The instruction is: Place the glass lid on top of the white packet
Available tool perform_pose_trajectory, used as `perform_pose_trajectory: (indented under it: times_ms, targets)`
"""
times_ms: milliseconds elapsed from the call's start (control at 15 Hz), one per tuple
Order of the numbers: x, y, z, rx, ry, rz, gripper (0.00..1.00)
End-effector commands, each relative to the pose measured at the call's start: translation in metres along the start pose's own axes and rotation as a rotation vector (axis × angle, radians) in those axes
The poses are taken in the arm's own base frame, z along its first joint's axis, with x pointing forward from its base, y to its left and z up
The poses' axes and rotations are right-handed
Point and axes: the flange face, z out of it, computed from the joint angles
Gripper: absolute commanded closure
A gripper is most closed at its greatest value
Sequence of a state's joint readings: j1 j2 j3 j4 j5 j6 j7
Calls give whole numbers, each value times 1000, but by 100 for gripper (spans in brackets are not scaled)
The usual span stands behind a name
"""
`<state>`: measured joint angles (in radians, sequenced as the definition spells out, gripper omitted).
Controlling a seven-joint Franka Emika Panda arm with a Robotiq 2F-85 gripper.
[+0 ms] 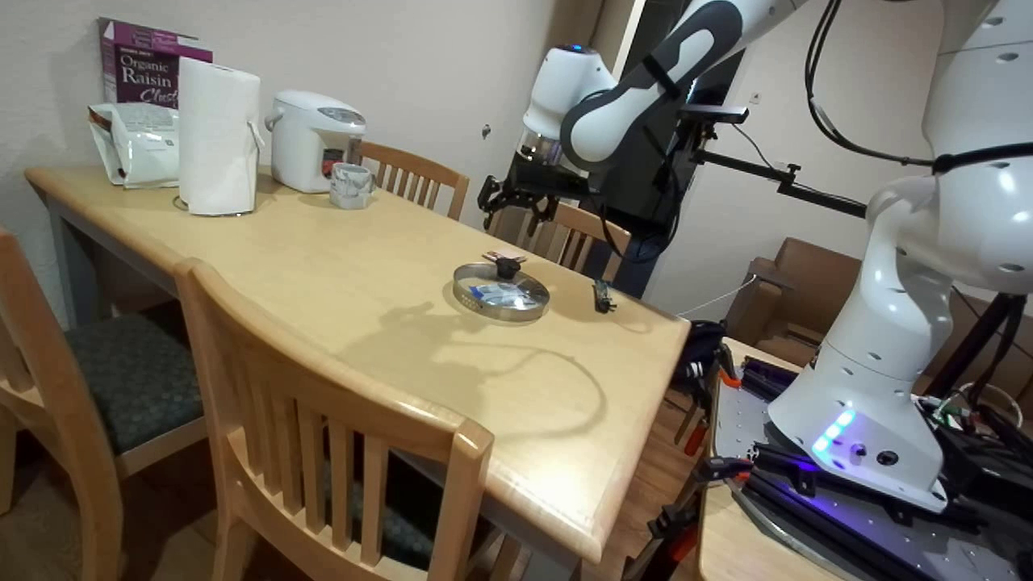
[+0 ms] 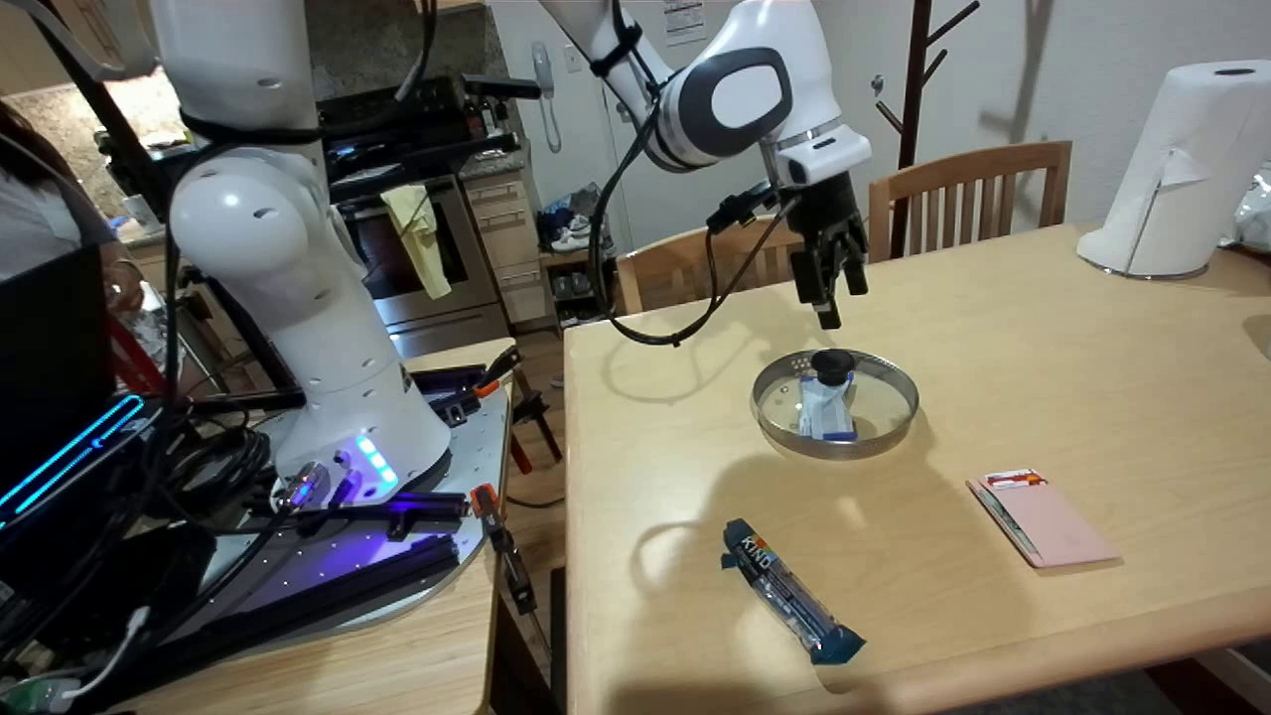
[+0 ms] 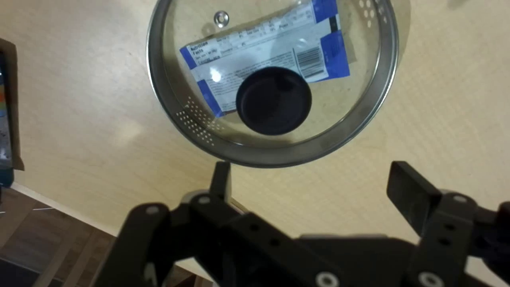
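Note:
The round glass lid has a metal rim and a dark knob and lies flat on the table in both exterior views [image 1: 526,311] [image 2: 887,405]. The white packet with blue ends lies under the lid and shows through its glass in both exterior views [image 1: 499,294] [image 2: 822,409]. In the wrist view the packet [image 3: 255,54] is inside the rim of the lid [image 3: 279,154], partly covered by the knob. My gripper [image 1: 512,219] is open and empty, above the lid and apart from it. It also shows in an exterior view [image 2: 842,304] and in the wrist view [image 3: 310,171].
A dark snack bar [image 2: 789,594] and a pink card holder [image 2: 1058,523] lie near the lid. A paper towel roll [image 1: 218,137], a white water boiler [image 1: 311,141] and a cup [image 1: 352,186] stand at the table's far end. Chairs [image 1: 339,355] stand along the table.

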<state>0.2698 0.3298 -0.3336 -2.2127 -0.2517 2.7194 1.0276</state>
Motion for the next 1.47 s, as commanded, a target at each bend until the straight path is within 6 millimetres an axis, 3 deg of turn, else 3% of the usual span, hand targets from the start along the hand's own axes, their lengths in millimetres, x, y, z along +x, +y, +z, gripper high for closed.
perform_pose_trajectory:
  times_ms: [0, 1400]
  targets:
    - [-1, 11, -4, 15, 6, 87, 0]
    - [4, 5, 0, -5, 2, 63, 0]
